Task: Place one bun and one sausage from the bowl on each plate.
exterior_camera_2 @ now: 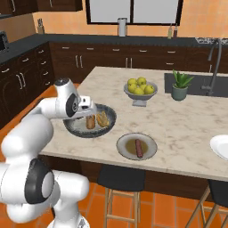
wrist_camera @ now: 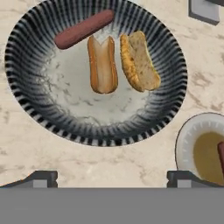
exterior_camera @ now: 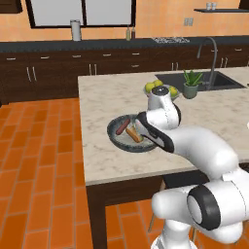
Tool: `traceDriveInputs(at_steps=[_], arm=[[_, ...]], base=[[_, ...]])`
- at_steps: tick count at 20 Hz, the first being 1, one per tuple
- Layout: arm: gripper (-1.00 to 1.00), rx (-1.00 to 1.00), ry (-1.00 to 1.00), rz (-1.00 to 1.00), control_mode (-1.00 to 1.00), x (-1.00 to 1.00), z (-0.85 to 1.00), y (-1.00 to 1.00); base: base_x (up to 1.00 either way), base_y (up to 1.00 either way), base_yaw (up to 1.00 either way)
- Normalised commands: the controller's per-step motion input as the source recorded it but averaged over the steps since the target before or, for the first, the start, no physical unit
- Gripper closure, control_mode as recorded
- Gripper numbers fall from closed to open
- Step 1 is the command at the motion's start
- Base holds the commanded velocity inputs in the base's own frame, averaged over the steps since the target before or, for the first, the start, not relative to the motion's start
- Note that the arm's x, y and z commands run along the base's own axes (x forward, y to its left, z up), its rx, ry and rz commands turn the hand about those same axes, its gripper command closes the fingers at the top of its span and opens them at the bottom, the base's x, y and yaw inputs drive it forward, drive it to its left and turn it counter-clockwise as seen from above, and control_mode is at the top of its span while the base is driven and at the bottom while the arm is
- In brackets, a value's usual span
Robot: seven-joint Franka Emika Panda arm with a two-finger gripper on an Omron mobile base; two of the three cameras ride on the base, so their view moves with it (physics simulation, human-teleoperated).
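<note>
The robot's two-finger end effector point(wrist_camera: 112, 177) hung spread wide and empty above the near rim of the wide, shallow, dark grey bowl point(wrist_camera: 26, 100) with its pale speckled inside, which sat on the pale marbled stone bench point(exterior_camera_2: 187, 129) near the robot's edge. In the bowl lay one reddish-brown sausage point(wrist_camera: 84, 29) towards the far side, and beside it two golden split buns, a smoother orange-brown bun point(wrist_camera: 102, 64) in the middle and a paler, crumbly-looking bun point(wrist_camera: 140, 60) just beside it, the two nearly touching. Just beside the bowl stood the small greyish-beige round plate point(exterior_camera_2: 124, 143), which already carried a second sausage point(exterior_camera_2: 139, 148) but no bun that could be made out; the white round plate point(exterior_camera_2: 219, 147) lay well apart at the far right edge of the bench and looked bare, though only part of it showed. The step in hand seemed to be picking a bun for the beige plate, with the sausage half of that plate done and the white plate wholly untouched. The next move called for lowering the open fingers astride one bun across its narrow width, most likely the middle one, without nudging its neighbour or the sausage, then closing gently, since soft bread would likely squash under a hard grip
</note>
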Motion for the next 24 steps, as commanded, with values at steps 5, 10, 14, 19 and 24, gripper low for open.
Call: traceDriveInputs(at_steps=[5,10,14,19,24], arm=[[-1.00,0.01,0.08,0.01,-1.00,0.99,-0.23,0.74],[-1.00,0.04,0.15,0.12,-1.00,0.98,-0.30,0.00],[-1.00,0.00,0.05,0.15,-1.00,0.60,-0.20,0.00],[-1.00,0.00,0.00,0.07,-1.00,0.21,-0.62,0.00],[-1.00,-0.03,0.01,-0.04,-1.00,-0.18,-0.10,0.00]], base=[[0.00,0.00,0.00],[0.00,0.00,0.00],[0.00,0.00,0.00],[0.00,0.00,0.00],[0.00,0.00,0.00]])
